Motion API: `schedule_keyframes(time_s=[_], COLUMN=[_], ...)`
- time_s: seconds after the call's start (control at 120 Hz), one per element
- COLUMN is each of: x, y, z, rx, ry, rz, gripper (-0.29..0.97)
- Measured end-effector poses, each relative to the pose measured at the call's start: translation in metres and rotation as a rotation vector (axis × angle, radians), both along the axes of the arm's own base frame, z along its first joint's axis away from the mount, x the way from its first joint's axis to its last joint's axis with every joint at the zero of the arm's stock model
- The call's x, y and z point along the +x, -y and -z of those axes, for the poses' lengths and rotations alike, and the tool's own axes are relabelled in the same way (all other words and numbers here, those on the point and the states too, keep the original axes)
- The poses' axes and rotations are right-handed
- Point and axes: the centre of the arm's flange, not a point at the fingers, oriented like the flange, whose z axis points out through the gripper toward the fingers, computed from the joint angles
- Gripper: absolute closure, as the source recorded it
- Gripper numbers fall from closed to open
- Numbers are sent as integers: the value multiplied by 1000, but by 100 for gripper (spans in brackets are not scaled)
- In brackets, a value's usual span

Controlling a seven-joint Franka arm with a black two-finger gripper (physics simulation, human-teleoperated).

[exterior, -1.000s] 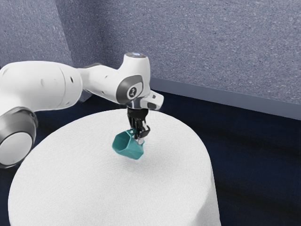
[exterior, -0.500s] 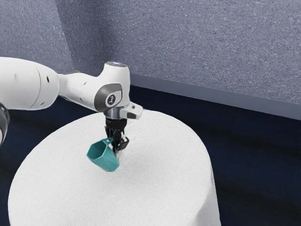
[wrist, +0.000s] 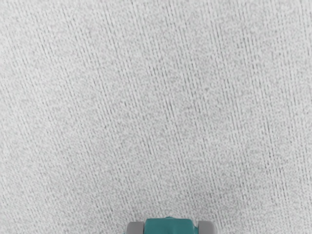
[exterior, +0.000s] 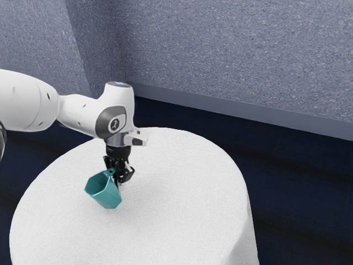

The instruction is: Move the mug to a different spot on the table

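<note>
Your mug (exterior: 103, 191) is teal and tilted, mouth toward the exterior view's left. It hangs from the gripper (exterior: 118, 175) over the left part of the round white table (exterior: 187, 210). Jaws are narrow, pinching the mug's handle. A second ago it hung near the table's middle; you've carried it left, and the arm (exterior: 71, 110) swung with it. In the wrist view the mug (wrist: 168, 226) sits just under the hand.
</note>
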Motion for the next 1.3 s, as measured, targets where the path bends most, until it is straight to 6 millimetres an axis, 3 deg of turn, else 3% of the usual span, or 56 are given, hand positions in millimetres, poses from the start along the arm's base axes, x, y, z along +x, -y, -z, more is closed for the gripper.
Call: schedule_keyframes(time_s=[0.558,0.958,1.3], x=[5,5,13], y=[-8,-7,-5], z=[19,20,10], rx=[31,0,-14], ry=[23,23,70], rz=[-38,-45,-32], gripper=[77,39,27])
